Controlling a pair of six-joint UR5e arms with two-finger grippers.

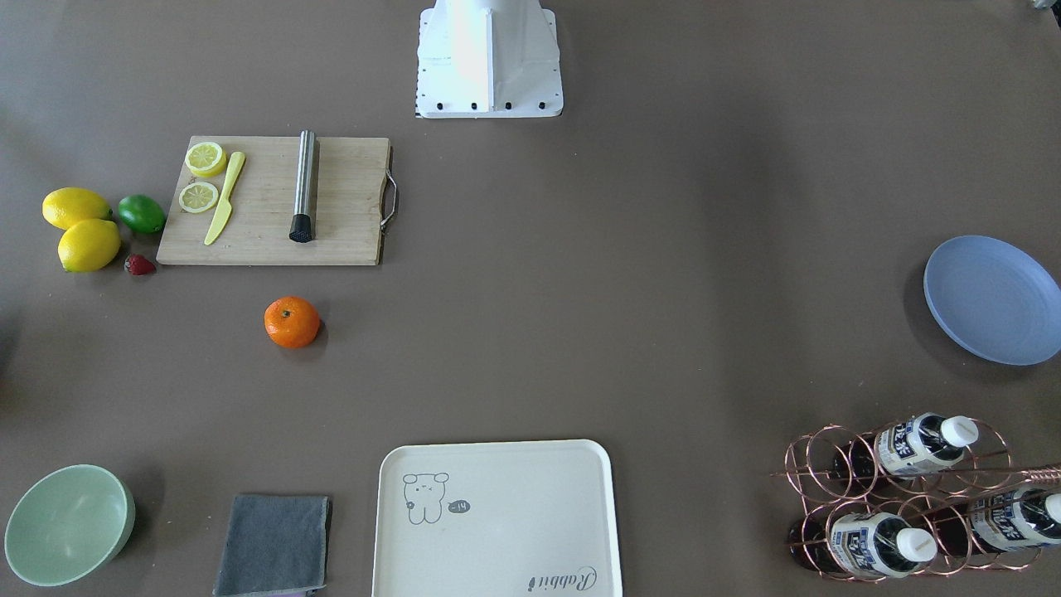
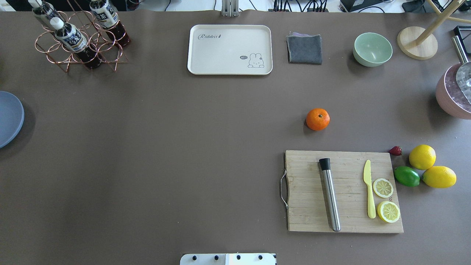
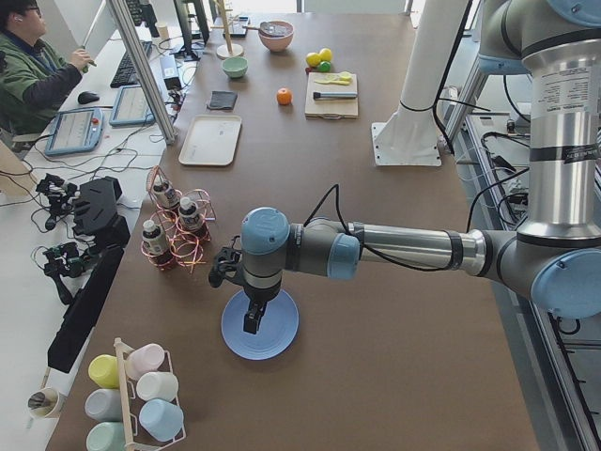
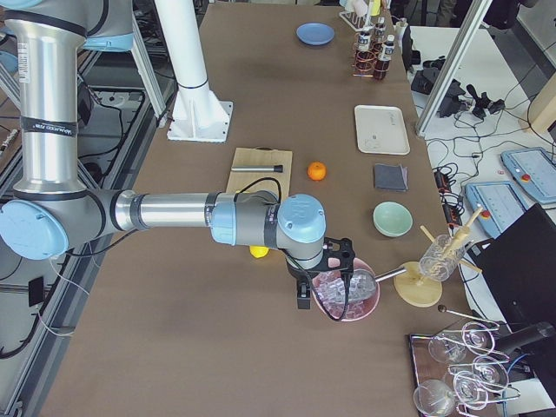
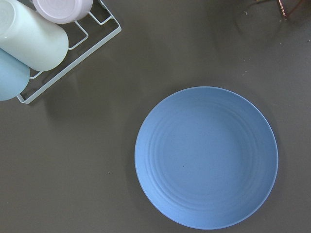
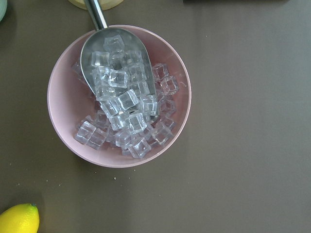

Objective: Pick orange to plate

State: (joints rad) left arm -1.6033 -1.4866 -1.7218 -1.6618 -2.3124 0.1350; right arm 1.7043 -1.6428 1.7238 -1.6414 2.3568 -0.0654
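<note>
Cream tray [image 1: 514, 514] at near table edge, front view. Wooden cutting board [image 1: 348, 207] on robot's right half. Light-blue plate [image 1: 995, 298] at table's left end, with left gripper [image 3: 253, 318] hanging above it; finger spacing cannot be told. Right gripper [image 4: 303, 295] hangs over pink ice bowl [image 4: 352, 306]; its fingers are wide open. Orange [image 1: 292, 322] sits on the tabletop near the board, well apart from plate.

Small round bright-orange fruit [image 1: 292, 322], tiny green stem dot on top: whole, loose on brown table [image 1: 580, 315], robot's right half. Round shallow matte light-blue plate [image 1: 995, 299], faint concentric rings: flat on table, far left end, well apart from fruit.
</note>
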